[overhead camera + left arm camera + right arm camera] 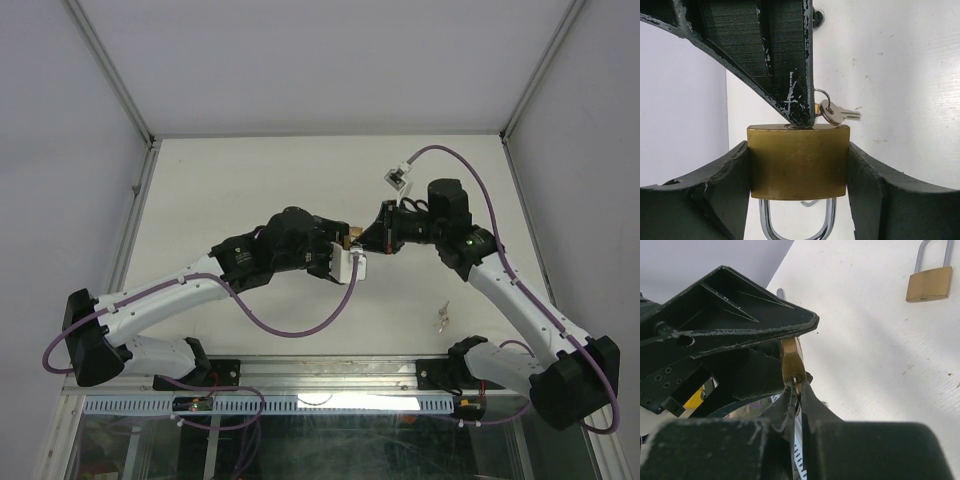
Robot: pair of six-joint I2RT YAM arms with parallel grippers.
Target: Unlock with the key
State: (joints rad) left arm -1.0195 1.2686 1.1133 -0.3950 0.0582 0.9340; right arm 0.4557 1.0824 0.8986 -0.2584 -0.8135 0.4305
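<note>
- One silver key (836, 113) dangles on its ring beside the right jaws; anything pinched between them is hidden.
- Left jaws clamp the brass padlock (797, 162) over the white bench (230, 180); right jaws are squeezed together at its keyhole face.
- Well apart lies a second brass padlock (929, 284); the bench edges are far off.

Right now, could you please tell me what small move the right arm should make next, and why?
Probably a gentle twist of the right gripper. Its jaws are shut on the key, which seems seated in the keyhole face of the brass padlock, and the left gripper clamps the padlock body to brace it.
</note>
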